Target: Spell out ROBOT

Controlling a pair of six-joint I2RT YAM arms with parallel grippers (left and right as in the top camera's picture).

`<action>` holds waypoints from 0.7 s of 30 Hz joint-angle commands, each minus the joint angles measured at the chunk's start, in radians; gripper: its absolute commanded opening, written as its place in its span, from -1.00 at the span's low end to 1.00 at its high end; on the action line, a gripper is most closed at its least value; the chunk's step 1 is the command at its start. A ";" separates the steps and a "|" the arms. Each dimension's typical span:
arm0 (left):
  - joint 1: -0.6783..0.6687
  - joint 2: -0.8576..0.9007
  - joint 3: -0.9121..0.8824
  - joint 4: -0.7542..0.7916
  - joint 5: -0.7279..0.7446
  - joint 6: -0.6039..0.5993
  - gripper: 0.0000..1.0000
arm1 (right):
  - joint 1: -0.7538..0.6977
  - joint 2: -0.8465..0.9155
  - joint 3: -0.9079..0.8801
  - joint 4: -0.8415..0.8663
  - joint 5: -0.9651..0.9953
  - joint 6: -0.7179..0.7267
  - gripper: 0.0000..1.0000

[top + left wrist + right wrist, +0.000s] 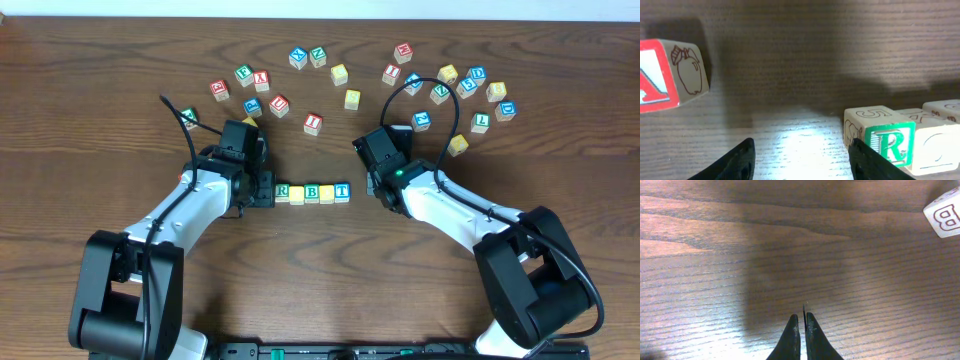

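Observation:
A row of five letter blocks lies at the table's middle: R (283,191), a yellow-lettered block (298,192), B (313,191), another yellow-lettered block (328,192) and T (343,190). My left gripper (262,190) is open and empty, just left of the R. In the left wrist view the green R block (888,144) sits against the right finger, with the open jaws (802,160) over bare wood. My right gripper (377,187) is shut and empty to the right of the T. Its closed fingers (803,330) hover over bare wood.
Many loose letter blocks lie scattered across the back of the table (330,260), from a red one (219,88) at the left to a blue one (506,109) at the right. A red A block (670,75) and a block with a B face (945,217) show in the wrist views.

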 commanded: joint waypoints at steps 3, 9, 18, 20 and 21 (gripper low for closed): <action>-0.003 0.010 -0.006 0.013 0.012 -0.006 0.19 | -0.003 0.007 -0.006 -0.001 0.012 -0.010 -0.98; -0.003 0.010 -0.006 0.013 0.011 -0.005 0.18 | -0.003 0.007 -0.006 -0.001 0.012 -0.011 -0.98; -0.001 0.010 -0.005 0.001 -0.097 -0.018 0.18 | -0.003 0.007 -0.006 -0.001 0.012 -0.010 -0.98; -0.001 0.010 -0.005 0.004 -0.136 -0.038 0.18 | -0.003 0.007 -0.006 -0.001 0.011 -0.011 -0.98; -0.001 0.010 -0.005 0.006 -0.159 -0.050 0.18 | -0.003 0.007 -0.006 -0.001 0.011 -0.011 -0.98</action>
